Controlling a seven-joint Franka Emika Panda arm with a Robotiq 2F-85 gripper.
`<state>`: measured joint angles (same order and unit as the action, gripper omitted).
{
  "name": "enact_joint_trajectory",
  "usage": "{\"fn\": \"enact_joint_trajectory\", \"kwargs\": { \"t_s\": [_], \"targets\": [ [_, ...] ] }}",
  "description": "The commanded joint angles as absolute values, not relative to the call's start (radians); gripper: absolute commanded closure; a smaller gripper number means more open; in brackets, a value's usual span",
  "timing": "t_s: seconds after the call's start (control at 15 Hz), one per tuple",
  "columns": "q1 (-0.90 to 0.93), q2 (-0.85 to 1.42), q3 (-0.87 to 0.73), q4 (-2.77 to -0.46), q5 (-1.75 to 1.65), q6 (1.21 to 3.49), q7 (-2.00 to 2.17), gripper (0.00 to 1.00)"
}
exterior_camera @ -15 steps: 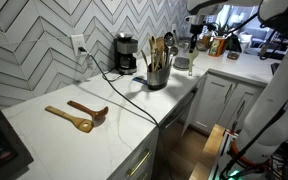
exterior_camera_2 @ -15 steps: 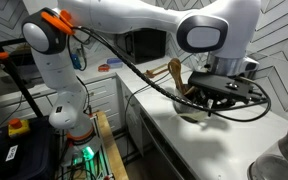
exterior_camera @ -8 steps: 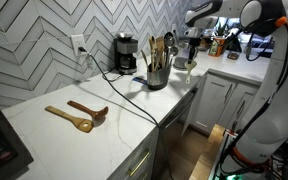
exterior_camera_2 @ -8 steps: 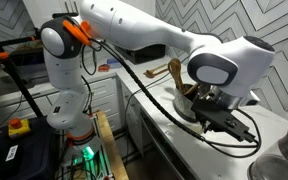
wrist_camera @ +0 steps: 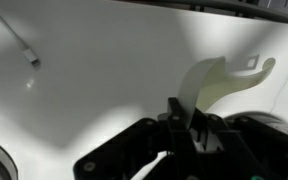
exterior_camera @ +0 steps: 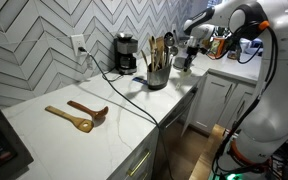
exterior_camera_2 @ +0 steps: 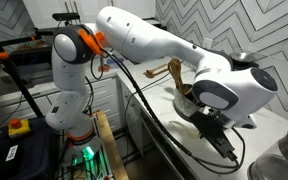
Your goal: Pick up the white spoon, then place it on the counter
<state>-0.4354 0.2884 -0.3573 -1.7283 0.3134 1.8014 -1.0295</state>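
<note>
In the wrist view my gripper (wrist_camera: 182,112) is shut on the white spoon (wrist_camera: 220,80). The spoon's flat white handle runs up between the dark fingers (wrist_camera: 173,108) and curves off to the right, low over the white counter (wrist_camera: 94,70). In an exterior view the gripper (exterior_camera: 188,57) hangs over the counter (exterior_camera: 44,135) just right of the utensil holder. In an exterior view the bulky wrist sits above the gripper (exterior_camera_2: 221,143), which points down close to the counter (exterior_camera_2: 164,140). The spoon is small but visible in both exterior views.
A grey utensil holder (exterior_camera: 157,72) with wooden utensils stands beside a coffee maker (exterior_camera: 126,53). Two wooden spoons (exterior_camera: 79,115) lie on the counter at the left, and a black cable (exterior_camera: 134,98) crosses it. A metal pot (exterior_camera_2: 284,165) sits at the lower right.
The arm has swung so that the gripper moved down and toward the utensil holder, closer to the counter. The wrist now points steeply down.
</note>
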Motion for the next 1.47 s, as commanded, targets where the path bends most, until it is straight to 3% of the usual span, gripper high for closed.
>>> {"fn": "enact_joint_trajectory", "kwargs": {
  "t_s": [0.0, 0.4, 0.47, 0.53, 1.13, 1.4],
  "targets": [
    [-0.480, 0.338, -0.325, -1.705, 0.375, 1.796, -0.961, 0.98],
    [-0.483, 0.366, -0.307, -1.717, 0.353, 1.881, -0.904, 0.98],
    [-0.483, 0.369, -0.305, -1.718, 0.351, 1.895, -0.896, 0.86],
    [-0.483, 0.371, -0.303, -1.718, 0.348, 1.907, -0.893, 0.66],
    [-0.489, 0.309, -0.304, -1.727, 0.284, 1.896, -0.910, 0.01],
    [-0.480, 0.222, -0.325, -1.740, 0.159, 1.862, -0.921, 0.00]
  ]
}}
